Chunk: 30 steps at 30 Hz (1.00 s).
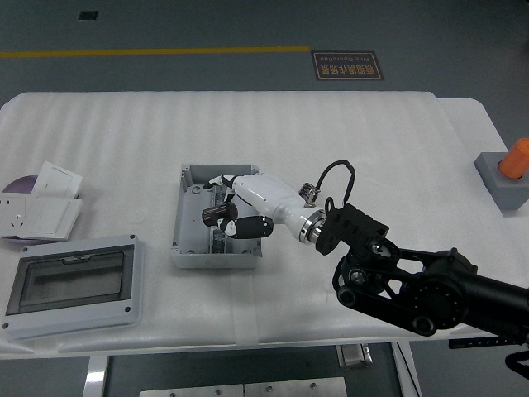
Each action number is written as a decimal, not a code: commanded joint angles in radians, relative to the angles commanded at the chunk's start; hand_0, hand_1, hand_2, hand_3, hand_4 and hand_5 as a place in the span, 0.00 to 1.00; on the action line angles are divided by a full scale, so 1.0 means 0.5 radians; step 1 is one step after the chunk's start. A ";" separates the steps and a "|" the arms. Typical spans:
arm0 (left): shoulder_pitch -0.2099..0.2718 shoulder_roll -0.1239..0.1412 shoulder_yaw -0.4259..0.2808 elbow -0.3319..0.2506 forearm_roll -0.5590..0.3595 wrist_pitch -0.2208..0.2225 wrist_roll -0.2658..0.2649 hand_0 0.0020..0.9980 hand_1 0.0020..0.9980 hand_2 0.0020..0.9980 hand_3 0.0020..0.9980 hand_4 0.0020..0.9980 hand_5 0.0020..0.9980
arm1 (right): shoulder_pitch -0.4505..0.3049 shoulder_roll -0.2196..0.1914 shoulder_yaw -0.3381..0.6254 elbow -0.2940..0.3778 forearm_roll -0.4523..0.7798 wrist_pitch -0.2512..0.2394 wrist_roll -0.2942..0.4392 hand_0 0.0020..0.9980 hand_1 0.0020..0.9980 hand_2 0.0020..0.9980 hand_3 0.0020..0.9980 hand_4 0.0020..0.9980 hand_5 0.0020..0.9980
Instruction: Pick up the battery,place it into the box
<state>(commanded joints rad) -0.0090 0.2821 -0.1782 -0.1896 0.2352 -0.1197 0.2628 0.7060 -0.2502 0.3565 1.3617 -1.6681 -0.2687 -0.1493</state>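
Fingers of the right hand (234, 212) open around the dark battery (216, 215) — right over the open grey box (188, 235) mid-counter (347, 132).

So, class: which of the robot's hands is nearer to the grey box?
Right. The right hand is over the open grey box, letting go of the battery inside it. The left hand is not in view.

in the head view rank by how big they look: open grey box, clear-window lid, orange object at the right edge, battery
1. clear-window lid
2. open grey box, slightly smaller
3. orange object, cut by the frame
4. battery, at the right hand
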 joint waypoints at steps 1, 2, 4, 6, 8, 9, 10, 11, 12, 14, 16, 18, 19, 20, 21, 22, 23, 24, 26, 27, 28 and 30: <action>-0.002 0.000 0.000 0.000 0.001 0.001 0.001 0.63 0.67 0.57 0.55 0.55 0.50 | -0.005 0.002 0.010 -0.004 0.009 0.007 0.002 0.87 0.84 0.83 0.89 0.68 0.40; -0.003 0.000 0.001 0.000 0.001 0.001 0.001 0.63 0.67 0.57 0.55 0.55 0.50 | -0.012 0.004 0.022 -0.009 0.024 0.015 0.005 0.87 0.84 0.83 0.89 0.68 0.40; -0.005 0.000 0.003 0.000 0.001 0.003 0.001 0.63 0.67 0.57 0.55 0.55 0.50 | -0.029 0.006 0.053 -0.023 0.062 0.027 0.014 0.87 0.84 0.83 0.89 0.68 0.40; -0.006 0.000 0.002 0.000 0.003 0.004 0.002 0.63 0.67 0.57 0.54 0.55 0.50 | -0.047 0.005 0.087 -0.038 0.082 0.028 0.019 0.87 0.84 0.83 0.90 0.69 0.40; -0.005 0.000 0.001 -0.001 0.006 0.004 0.003 0.63 0.67 0.57 0.54 0.55 0.50 | -0.062 0.001 0.125 -0.058 0.078 0.020 0.011 0.87 0.84 0.83 0.90 0.69 0.40; -0.005 0.000 0.000 -0.001 0.007 0.004 0.004 0.63 0.67 0.57 0.54 0.55 0.50 | -0.069 -0.001 0.152 -0.075 0.062 0.012 0.000 0.87 0.84 0.83 0.90 0.69 0.40; -0.005 0.000 0.001 -0.001 0.007 0.004 0.004 0.63 0.67 0.57 0.54 0.53 0.49 | -0.075 -0.006 0.185 -0.103 0.028 0.002 -0.022 0.87 0.84 0.81 0.90 0.72 0.42; -0.005 -0.001 0.002 -0.001 0.006 0.004 0.004 0.63 0.67 0.57 0.54 0.53 0.49 | -0.079 -0.011 0.211 -0.128 0.000 0.001 -0.040 0.87 0.84 0.81 0.90 0.72 0.42; -0.005 -0.001 0.004 -0.001 0.004 0.004 0.003 0.63 0.67 0.57 0.54 0.53 0.49 | -0.083 -0.020 0.237 -0.158 -0.033 0.003 -0.064 0.87 0.84 0.81 0.90 0.72 0.42; -0.005 -0.001 0.006 -0.001 0.000 0.004 0.002 0.63 0.67 0.57 0.54 0.53 0.49 | -0.090 -0.043 0.277 -0.219 -0.096 0.018 -0.116 0.87 0.84 0.81 0.90 0.72 0.42; -0.005 -0.001 0.008 -0.001 -0.002 0.004 0.002 0.63 0.67 0.56 0.54 0.53 0.49 | -0.094 -0.067 0.295 -0.266 -0.141 0.041 -0.158 0.85 0.83 0.80 0.90 0.74 0.42; -0.006 -0.001 0.010 -0.001 -0.005 0.003 0.002 0.63 0.67 0.56 0.54 0.53 0.49 | -0.099 -0.088 0.296 -0.304 -0.180 0.081 -0.198 0.85 0.83 0.80 0.90 0.74 0.42; -0.006 -0.001 0.011 -0.001 -0.006 0.002 0.001 0.63 0.67 0.56 0.54 0.53 0.49 | -0.103 -0.095 0.295 -0.315 -0.192 0.099 -0.214 0.85 0.83 0.80 0.90 0.74 0.42; -0.007 -0.001 0.013 -0.001 -0.008 0.002 0.001 0.63 0.67 0.56 0.54 0.53 0.49 | -0.109 -0.102 0.293 -0.329 -0.207 0.129 -0.236 0.85 0.83 0.80 0.90 0.74 0.42; -0.008 -0.002 0.013 -0.001 -0.009 0.002 0.000 0.63 0.67 0.56 0.54 0.53 0.49 | -0.117 -0.106 0.292 -0.335 -0.218 0.163 -0.262 0.85 0.83 0.80 0.90 0.74 0.42; -0.009 -0.001 0.015 -0.001 -0.011 0.002 -0.001 0.63 0.67 0.57 0.54 0.52 0.49 | -0.125 -0.110 0.291 -0.338 -0.227 0.202 -0.290 0.84 0.82 0.80 0.90 0.76 0.45; -0.009 -0.001 0.017 -0.001 -0.013 0.002 -0.002 0.63 0.67 0.57 0.54 0.52 0.49 | -0.131 -0.111 0.289 -0.340 -0.232 0.235 -0.310 0.84 0.82 0.80 0.90 0.76 0.45; -0.010 -0.001 0.019 -0.001 -0.015 0.003 -0.003 0.63 0.67 0.57 0.54 0.52 0.49 | -0.136 -0.113 0.287 -0.342 -0.236 0.268 -0.329 0.84 0.82 0.80 0.90 0.76 0.45; -0.012 -0.001 0.020 -0.002 -0.015 0.003 -0.004 0.63 0.67 0.57 0.54 0.52 0.49 | -0.143 -0.113 0.283 -0.349 -0.245 0.324 -0.358 0.84 0.82 0.80 0.90 0.76 0.45; -0.013 -0.001 0.021 -0.002 -0.015 0.003 -0.005 0.63 0.67 0.57 0.54 0.52 0.49 | -0.144 -0.114 0.282 -0.354 -0.248 0.341 -0.364 0.84 0.82 0.80 0.90 0.76 0.45; -0.013 -0.001 0.021 -0.002 -0.014 0.002 -0.006 0.63 0.67 0.56 0.54 0.52 0.50 | -0.144 -0.114 0.281 -0.361 -0.252 0.357 -0.370 0.84 0.82 0.80 0.91 0.78 0.49; -0.015 -0.001 0.019 -0.002 -0.011 0.002 -0.006 0.63 0.67 0.56 0.54 0.52 0.50 | -0.143 -0.117 0.283 -0.380 -0.260 0.377 -0.375 0.84 0.82 0.80 0.91 0.78 0.49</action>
<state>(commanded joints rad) -0.0166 0.2815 -0.1685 -0.1906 0.2297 -0.1187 0.2597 0.6343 -0.3085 0.4981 1.1717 -1.7981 -0.0800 -0.3367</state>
